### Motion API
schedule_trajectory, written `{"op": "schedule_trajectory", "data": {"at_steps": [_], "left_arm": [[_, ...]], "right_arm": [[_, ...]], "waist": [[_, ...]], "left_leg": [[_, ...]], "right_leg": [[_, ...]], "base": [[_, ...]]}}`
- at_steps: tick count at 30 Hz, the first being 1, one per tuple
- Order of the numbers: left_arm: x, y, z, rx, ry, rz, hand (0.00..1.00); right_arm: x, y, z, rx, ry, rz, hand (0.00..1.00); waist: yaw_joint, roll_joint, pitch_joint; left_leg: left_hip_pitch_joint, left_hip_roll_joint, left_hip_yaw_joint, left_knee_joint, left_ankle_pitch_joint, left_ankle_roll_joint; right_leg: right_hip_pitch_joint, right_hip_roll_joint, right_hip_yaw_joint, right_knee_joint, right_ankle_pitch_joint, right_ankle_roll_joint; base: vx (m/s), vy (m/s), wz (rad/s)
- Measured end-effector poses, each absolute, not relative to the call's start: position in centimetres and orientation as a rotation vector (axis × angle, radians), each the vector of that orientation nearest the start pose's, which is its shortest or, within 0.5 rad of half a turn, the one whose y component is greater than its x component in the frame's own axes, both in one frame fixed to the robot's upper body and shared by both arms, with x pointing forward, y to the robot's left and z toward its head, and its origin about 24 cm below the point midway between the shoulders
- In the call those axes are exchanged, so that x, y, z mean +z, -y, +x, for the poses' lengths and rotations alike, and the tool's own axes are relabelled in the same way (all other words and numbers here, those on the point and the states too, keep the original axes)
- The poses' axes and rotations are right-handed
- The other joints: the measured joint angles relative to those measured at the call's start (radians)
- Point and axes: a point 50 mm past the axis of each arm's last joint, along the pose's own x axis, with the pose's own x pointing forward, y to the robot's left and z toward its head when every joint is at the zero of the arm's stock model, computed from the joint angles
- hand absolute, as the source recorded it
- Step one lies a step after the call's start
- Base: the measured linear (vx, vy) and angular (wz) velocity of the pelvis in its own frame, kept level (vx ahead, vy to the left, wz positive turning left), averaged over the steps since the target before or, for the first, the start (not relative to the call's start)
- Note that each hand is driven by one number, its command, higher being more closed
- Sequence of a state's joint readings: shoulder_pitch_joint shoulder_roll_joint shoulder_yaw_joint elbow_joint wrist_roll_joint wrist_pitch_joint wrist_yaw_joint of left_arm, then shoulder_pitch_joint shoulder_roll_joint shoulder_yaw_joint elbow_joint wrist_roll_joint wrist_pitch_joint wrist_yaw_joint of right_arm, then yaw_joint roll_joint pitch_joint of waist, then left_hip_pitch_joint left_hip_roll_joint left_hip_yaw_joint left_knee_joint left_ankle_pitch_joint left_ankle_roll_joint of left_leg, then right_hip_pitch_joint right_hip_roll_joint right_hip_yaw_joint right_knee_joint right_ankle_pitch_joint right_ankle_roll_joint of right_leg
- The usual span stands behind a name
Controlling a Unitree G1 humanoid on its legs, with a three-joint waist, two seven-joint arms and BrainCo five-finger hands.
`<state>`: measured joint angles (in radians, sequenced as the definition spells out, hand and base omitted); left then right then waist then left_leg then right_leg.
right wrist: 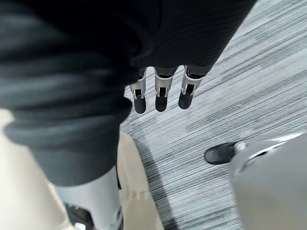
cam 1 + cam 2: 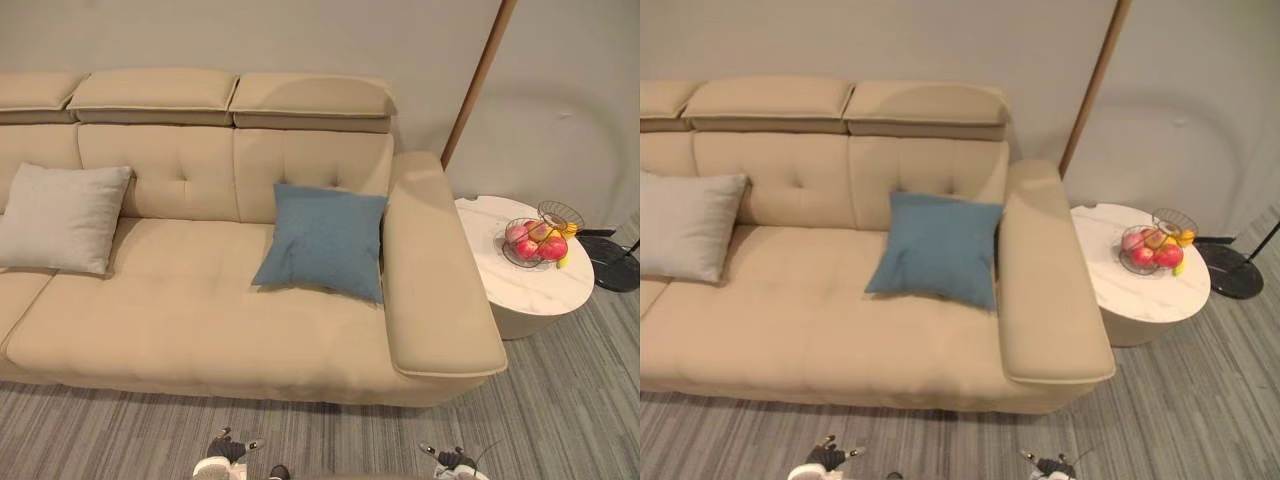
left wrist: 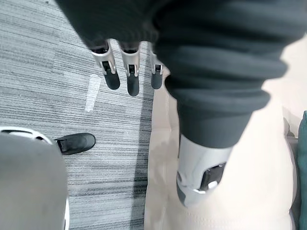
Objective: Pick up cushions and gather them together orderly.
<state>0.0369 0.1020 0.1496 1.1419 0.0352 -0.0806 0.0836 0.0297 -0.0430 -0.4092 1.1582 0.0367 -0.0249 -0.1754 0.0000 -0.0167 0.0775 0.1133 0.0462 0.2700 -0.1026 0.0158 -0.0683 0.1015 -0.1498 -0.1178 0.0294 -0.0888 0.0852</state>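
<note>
A blue cushion (image 2: 325,240) leans against the backrest at the right end of a beige sofa (image 2: 200,320), close to its armrest (image 2: 435,270). A light grey cushion (image 2: 62,217) leans against the backrest at the left, well apart from the blue one. My left hand (image 3: 132,67) hangs over the grey striped floor in front of the sofa, fingers straight and holding nothing. My right hand (image 1: 160,93) hangs the same way beside the sofa's front edge, empty and open.
A round white side table (image 2: 525,290) stands right of the armrest, with a wire basket of fruit (image 2: 535,242) on it. A slanted wooden lamp pole (image 2: 478,80) rises behind it, and a black round base (image 2: 615,268) sits on the floor at far right.
</note>
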Motion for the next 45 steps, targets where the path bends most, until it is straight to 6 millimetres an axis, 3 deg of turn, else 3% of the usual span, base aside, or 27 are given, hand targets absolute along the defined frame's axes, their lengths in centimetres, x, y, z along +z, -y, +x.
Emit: {"op": "schedule_trajectory", "data": {"at_steps": [4,5,7,8,10,11,12,17,19,20,21,22,24,25,28,29,31,32,34,36,37,39,41,42,43,44,45], "left_arm": [[-16.1,-21.2,9.6,0.263,-1.091,0.082,0.0],[-16.0,-21.4,9.8,0.267,-1.081,0.081,0.0],[-15.9,-21.5,10.0,0.275,-1.072,0.076,0.0],[-15.8,-21.4,10.4,0.272,-1.065,0.072,0.0],[-15.9,-20.8,10.4,0.272,-1.064,0.048,0.0],[-16.0,-20.5,10.2,0.276,-1.071,0.031,0.0],[-16.0,-20.6,10.2,0.279,-1.07,0.03,0.0],[-15.7,-21.3,10.8,0.292,-1.05,0.041,0.0],[-15.6,-21.1,11.2,0.288,-1.032,0.036,0.0],[-15.6,-20.9,11.3,0.286,-1.028,0.032,0.0],[-15.5,-20.5,11.6,0.282,-1.019,0.02,0.0],[-15.5,-19.8,11.6,0.274,-1.011,0.001,0.0],[-15.8,-19.4,10.8,0.28,-1.03,-0.014,0.0],[-15.9,-19.7,10.3,0.31,-1.041,-0.033,0.0],[-16.1,-19.6,10.1,0.298,-1.06,-0.032,0.0],[-16.1,-19.6,10.1,0.296,-1.061,-0.03,0.0],[-16.1,-19.3,10.7,0.286,-1.067,-0.033,0.0],[-16.0,-18.9,11.2,0.28,-1.052,-0.045,0.0],[-15.9,-18.6,11.3,0.281,-1.043,-0.056,0.0],[-15.8,-18.7,11.4,0.281,-1.029,-0.055,0.0],[-15.8,-18.7,11.5,0.281,-1.026,-0.055,0.0],[-15.6,-18.3,12.0,0.27,-1.0,-0.06,0.0],[-15.5,-18.2,12.2,0.27,-0.989,-0.062,0.0],[-15.4,-18.3,12.3,0.274,-0.975,-0.064,0.0],[-15.4,-18.3,12.3,0.275,-0.974,-0.064,0.0],[-15.4,-18.3,12.3,0.277,-0.975,-0.065,0.0],[-15.5,-18.5,12.2,0.274,-0.984,-0.059,0.0]], "right_arm": [[-16.5,21.6,8.0,-0.586,-1.151,0.13,0.0],[-16.5,21.7,8.1,-0.586,-1.148,0.13,0.0],[-16.4,21.9,8.5,-0.587,-1.137,0.126,0.0],[-16.2,22.4,8.6,-0.593,-1.128,0.115,0.0],[-16.0,23.1,8.8,-0.6,-1.119,0.095,0.0],[-15.7,23.5,9.6,-0.59,-1.1,0.071,0.0],[-15.7,23.6,9.6,-0.585,-1.102,0.062,0.0],[-15.7,21.5,11.3,-0.502,-1.087,0.062,0.0],[-15.7,21.4,11.6,-0.48,-1.082,0.043,0.0],[-15.7,21.3,11.7,-0.474,-1.08,0.042,0.0],[-15.4,21.5,12.1,-0.48,-1.058,0.049,0.0],[-15.0,22.6,12.4,-0.505,-1.025,0.027,0.0],[-15.0,23.1,11.9,-0.513,-1.028,0.015,0.0],[-15.2,22.9,11.5,-0.507,-1.039,0.011,0.0],[-15.0,22.7,12.4,-0.497,-1.022,0.016,0.0],[-15.0,22.7,12.4,-0.5,-1.02,0.02,0.0],[-15.0,23.1,12.0,-0.51,-1.03,0.013,0.0],[-15.2,23.3,11.3,-0.52,-1.053,0.012,0.0],[-15.3,23.2,11.2,-0.519,-1.06,0.012,0.0],[-15.2,23.5,11.5,-0.515,-1.057,-0.002,0.0],[-15.2,23.5,11.6,-0.511,-1.055,-0.004,0.0],[-14.8,23.4,12.8,-0.498,-1.026,-0.007,0.0],[-14.7,23.3,13.2,-0.494,-1.016,-0.006,0.0],[-14.5,23.3,13.8,-0.491,-1.003,-0.004,0.0],[-14.5,23.3,13.9,-0.491,-1.002,-0.003,0.0],[-14.5,23.3,13.8,-0.492,-1.003,-0.003,0.0],[-14.6,23.1,13.7,-0.494,-1.008,0.007,0.0]], "waist": [[-0.002,0.002,0.01],[0.003,-0.001,0.015],[0.005,-0.005,0.019],[0.003,-0.001,0.025],[0.01,0.021,0.033],[0.013,0.051,0.03],[0.013,0.051,0.029],[0.016,0.006,0.042],[0.019,0.01,0.047],[0.019,0.014,0.051],[0.017,0.03,0.061],[0.015,0.057,0.076],[0.015,0.061,0.07],[0.017,0.046,0.056],[0.025,0.072,0.048],[0.025,0.071,0.048],[0.015,0.064,0.053],[0.005,0.063,0.057],[0.014,0.071,0.061],[0.021,0.074,0.072],[0.025,0.075,0.072],[0.061,0.075,0.073],[0.071,0.074,0.074],[0.091,0.077,0.076],[0.096,0.077,0.076],[0.109,0.082,0.073],[0.108,0.085,0.07]], "left_leg": [[0.026,0.021,0.079,0.019,-0.023,-0.019],[0.001,0.039,0.1,0.092,-0.062,-0.027],[-0.067,0.059,0.058,0.235,-0.114,-0.021],[-0.111,0.058,-0.036,0.305,-0.13,-0.004],[-0.121,0.072,-0.09,0.334,-0.183,-0.015],[-0.109,0.092,-0.045,0.327,-0.244,-0.038],[-0.107,0.092,-0.019,0.328,-0.245,-0.036],[-0.071,0.083,0.215,0.314,-0.254,-0.029],[-0.057,0.098,0.294,0.313,-0.255,-0.028],[-0.054,0.106,0.337,0.315,-0.256,-0.024],[-0.044,0.12,0.387,0.311,-0.259,-0.022],[-0.003,0.129,0.445,0.288,-0.254,-0.03],[0.03,0.132,0.503,0.279,-0.256,-0.037],[0.05,0.123,0.518,0.277,-0.273,-0.067],[0.044,0.112,0.463,0.24,-0.273,-0.025],[0.043,0.113,0.462,0.248,-0.271,-0.024],[0.022,0.155,0.453,0.385,-0.27,-0.023],[-0.069,0.264,0.38,0.683,-0.276,0.031],[-0.119,0.277,0.286,0.804,-0.309,0.064],[-0.215,0.186,0.075,0.833,-0.361,0.018],[-0.225,0.165,0.054,0.814,-0.364,0.013],[-0.308,0.044,-0.084,0.636,-0.362,0.003],[-0.324,0.014,-0.138,0.546,-0.338,-0.003],[-0.322,-0.003,-0.17,0.393,-0.266,-0.004],[-0.318,0.0,-0.168,0.36,-0.245,-0.001],[-0.296,0.021,-0.142,0.312,-0.151,0.004],[-0.273,0.029,-0.097,0.302,-0.114,0.032]], "right_leg": [[-0.01,0.017,0.07,0.006,0.006,0.005],[-0.036,0.025,0.108,0.023,0.005,0.004],[-0.079,0.032,0.163,0.036,0.006,0.005],[-0.105,0.034,0.209,0.033,0.02,0.006],[-0.134,0.058,0.277,0.011,0.049,0.015],[-0.161,0.084,0.356,-0.014,0.09,0.028],[-0.171,0.085,0.381,-0.019,0.103,0.03],[-0.276,0.113,0.469,-0.036,0.222,0.031],[-0.309,0.139,0.378,-0.031,0.271,-0.007],[-0.323,0.141,0.267,-0.027,0.276,-0.036],[-0.365,0.118,0.062,0.061,0.191,-0.142],[-0.398,0.05,-0.201,0.226,0.095,-0.206],[-0.382,-0.02,-0.385,0.339,0.03,-0.221],[-0.382,0.002,-0.387,0.326,-0.009,-0.176],[-0.43,0.096,-0.286,0.289,-0.017,-0.188],[-0.439,0.1,-0.279,0.302,-0.025,-0.191],[-0.448,0.112,-0.25,0.335,-0.05,-0.199],[-0.405,0.159,-0.198,0.31,-0.057,-0.198],[-0.376,0.193,-0.161,0.292,-0.057,-0.199],[-0.301,0.249,-0.061,0.226,-0.047,-0.186],[-0.289,0.258,-0.038,0.213,-0.043,-0.18],[-0.234,0.294,0.141,0.133,-0.023,-0.15],[-0.221,0.295,0.196,0.103,-0.012,-0.133],[-0.206,0.294,0.264,0.077,0.013,-0.11],[-0.203,0.294,0.278,0.073,0.021,-0.11],[-0.202,0.3,0.321,0.074,0.026,-0.114],[-0.191,0.307,0.37,0.087,0.019,-0.107]], "base": [[-0.05,-0.018,-0.56],[-0.05,-0.033,-0.89],[-0.04,-0.072,-0.94],[-0.03,-0.058,-1.09],[-0.02,0.029,-1.38],[-0.01,0.096,-1.3],[-0.01,0.1,-1.86],[-0.04,0.047,-1.43],[-0.02,-0.006,-1.24],[-0.03,-0.051,-0.95],[-0.06,-0.053,-1.19],[-0.06,-0.044,-0.97],[-0.01,-0.101,-1.02],[0.03,-0.127,-1.09],[0.07,-0.157,-1.4],[0.13,-0.224,-1.2],[0.15,-0.213,-0.65],[0.15,-0.199,-0.62],[0.15,-0.13,-0.83],[0.19,-0.041,-1.29],[0.21,0.01,-1.77],[0.21,0.036,-1.9],[0.19,0.067,-1.61],[0.21,0.102,-1.8],[0.25,0.143,-2.45],[0.23,0.144,-1.84],[0.26,0.157,-1.65]]}}
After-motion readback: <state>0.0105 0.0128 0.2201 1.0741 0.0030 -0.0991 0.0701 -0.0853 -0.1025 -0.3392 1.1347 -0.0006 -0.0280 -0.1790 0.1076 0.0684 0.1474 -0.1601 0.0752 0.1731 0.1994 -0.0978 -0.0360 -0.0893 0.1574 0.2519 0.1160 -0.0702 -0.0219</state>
